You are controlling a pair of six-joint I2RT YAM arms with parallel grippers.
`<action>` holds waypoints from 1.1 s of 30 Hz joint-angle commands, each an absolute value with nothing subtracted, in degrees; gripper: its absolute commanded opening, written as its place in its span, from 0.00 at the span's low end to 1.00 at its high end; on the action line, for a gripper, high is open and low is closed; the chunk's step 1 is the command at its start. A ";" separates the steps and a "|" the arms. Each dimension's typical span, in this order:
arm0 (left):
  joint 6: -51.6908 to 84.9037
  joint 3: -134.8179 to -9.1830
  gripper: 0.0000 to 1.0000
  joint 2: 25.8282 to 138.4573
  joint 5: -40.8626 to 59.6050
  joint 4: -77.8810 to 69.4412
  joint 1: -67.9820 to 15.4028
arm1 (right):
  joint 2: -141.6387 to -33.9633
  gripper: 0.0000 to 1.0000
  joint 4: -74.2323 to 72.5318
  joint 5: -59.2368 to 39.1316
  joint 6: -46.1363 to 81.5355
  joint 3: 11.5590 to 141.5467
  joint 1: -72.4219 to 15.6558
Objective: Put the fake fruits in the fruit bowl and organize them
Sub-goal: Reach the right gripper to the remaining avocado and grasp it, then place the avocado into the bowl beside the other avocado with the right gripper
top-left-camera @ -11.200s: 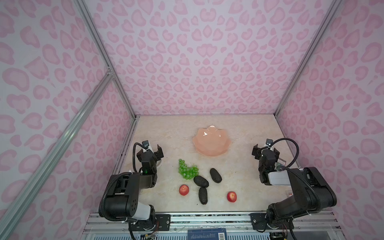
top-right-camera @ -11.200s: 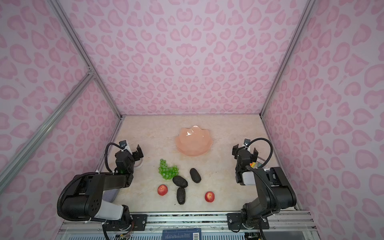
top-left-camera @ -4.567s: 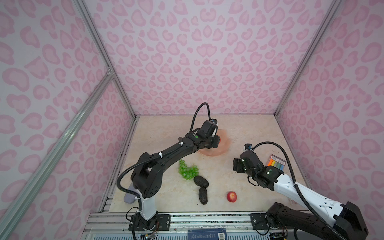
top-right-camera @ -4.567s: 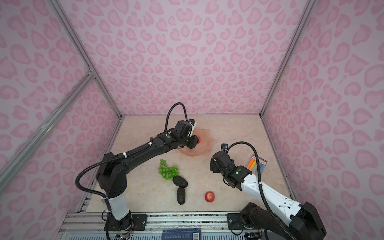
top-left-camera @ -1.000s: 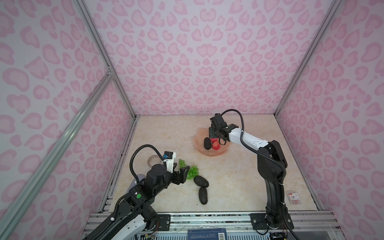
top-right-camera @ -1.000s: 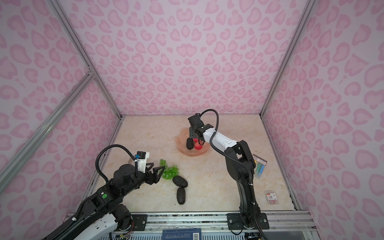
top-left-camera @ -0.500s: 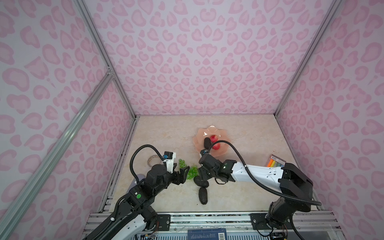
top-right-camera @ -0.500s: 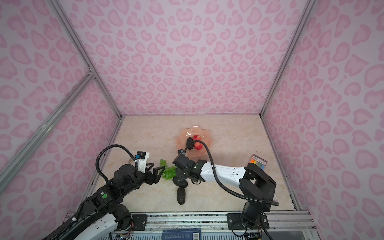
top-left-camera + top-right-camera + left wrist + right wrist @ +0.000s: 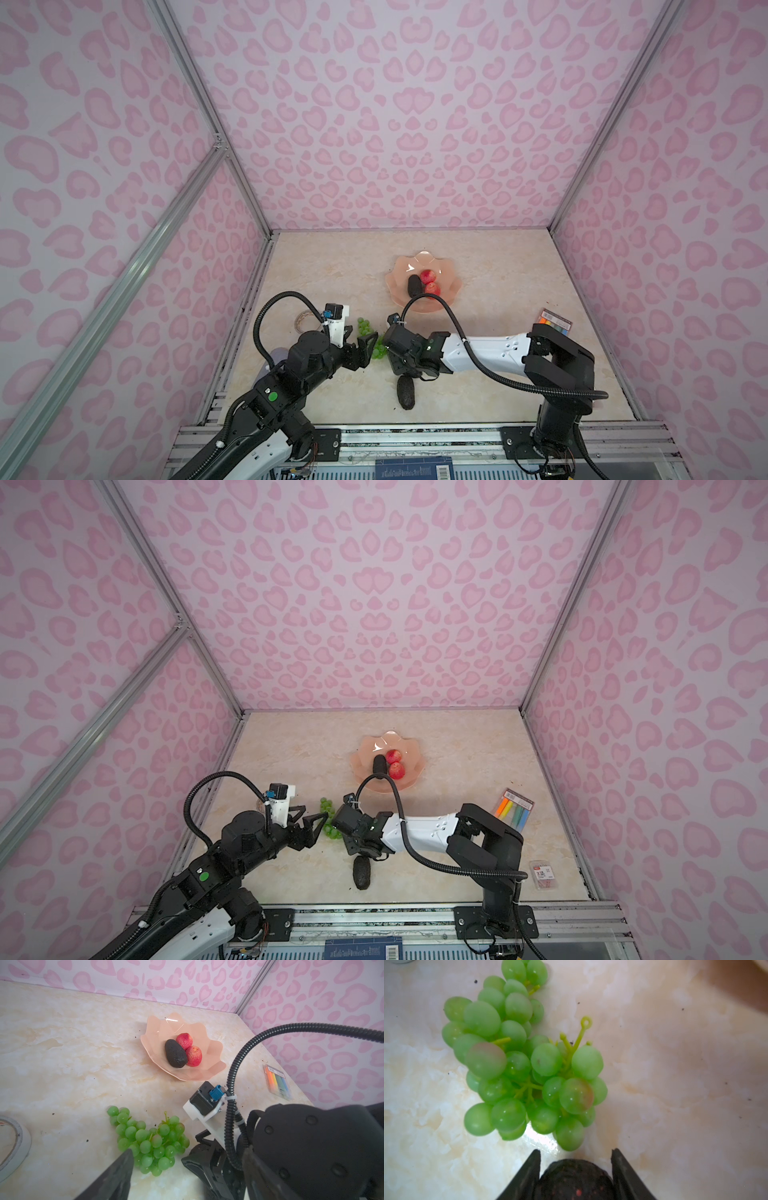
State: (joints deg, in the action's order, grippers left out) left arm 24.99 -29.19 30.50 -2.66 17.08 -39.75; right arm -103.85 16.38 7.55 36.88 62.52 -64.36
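Note:
The peach-pink fruit bowl (image 9: 451,286) (image 9: 361,766) (image 9: 207,1072) holds one dark avocado (image 9: 414,286) (image 9: 175,1053) and two red peaches (image 9: 428,275) (image 9: 193,1056). Green grapes (image 9: 365,328) (image 9: 149,1142) (image 9: 525,1068) lie on the table in front of it. My right gripper (image 9: 392,365) (image 9: 575,1155) is down beside the grapes, closing on a second avocado (image 9: 574,1178). A third avocado (image 9: 406,392) (image 9: 362,872) lies nearer the front edge. My left gripper (image 9: 309,816) (image 9: 188,1152) hovers open just left of the grapes, holding nothing.
A clear tape ring (image 9: 307,322) (image 9: 10,1142) lies left of the grapes. A pack of coloured markers (image 9: 555,322) (image 9: 515,808) and a small packet (image 9: 542,872) sit at the right. The right arm's cable (image 9: 436,305) arches over the bowl's near rim.
The right arm has come from the bowl down to the front middle, and its jaws are closing round an avocado by the grapes. The left arm has drawn back from the bowl.

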 commanded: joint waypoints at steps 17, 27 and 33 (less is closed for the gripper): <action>25.05 -29.30 0.83 31.09 -3.12 15.24 -39.73 | -97.21 0.28 26.69 18.61 23.57 76.79 -54.69; 24.20 -30.41 0.83 32.68 -1.45 14.77 -39.73 | -113.61 0.27 24.94 10.90 19.21 96.84 -44.08; 23.43 -31.05 0.83 34.48 0.21 14.15 -39.73 | -124.76 0.27 26.31 7.93 19.94 105.55 -41.65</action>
